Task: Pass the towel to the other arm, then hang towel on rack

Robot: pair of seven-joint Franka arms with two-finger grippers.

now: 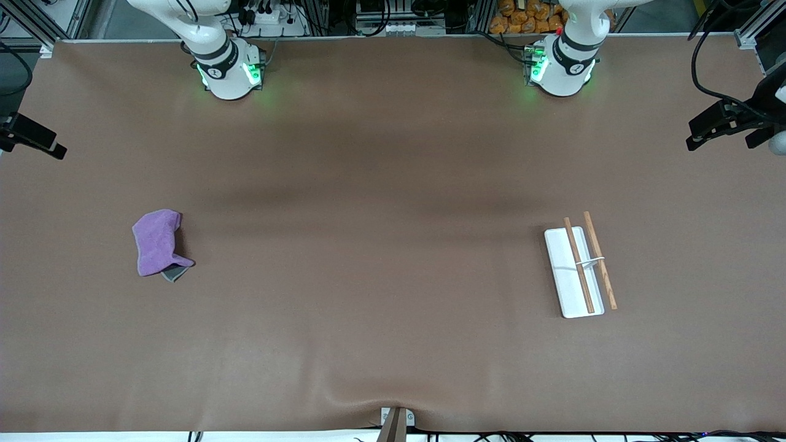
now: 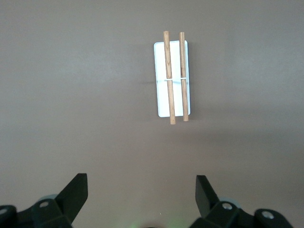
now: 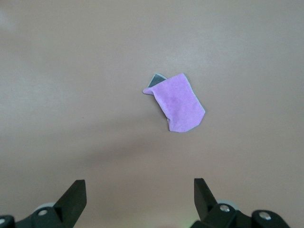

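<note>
The purple towel (image 1: pixel 156 248) lies crumpled on the brown table toward the right arm's end, a grey corner showing at its nearer edge. It also shows in the right wrist view (image 3: pixel 179 104), well below my right gripper (image 3: pixel 140 187), which is open and empty high over the table. The rack (image 1: pixel 574 270), a white base with two brown rods, stands toward the left arm's end. It shows in the left wrist view (image 2: pixel 172 78) below my left gripper (image 2: pixel 141 183), which is open, empty and high up. In the front view the arms' bases and both grippers show.
The right arm's base (image 1: pixel 227 67) and the left arm's base (image 1: pixel 562 61) stand at the table's farther edge. My black grippers (image 1: pixel 31 138) (image 1: pixel 731 123) stick in at both ends. A small bracket (image 1: pixel 396 423) sits at the nearer edge.
</note>
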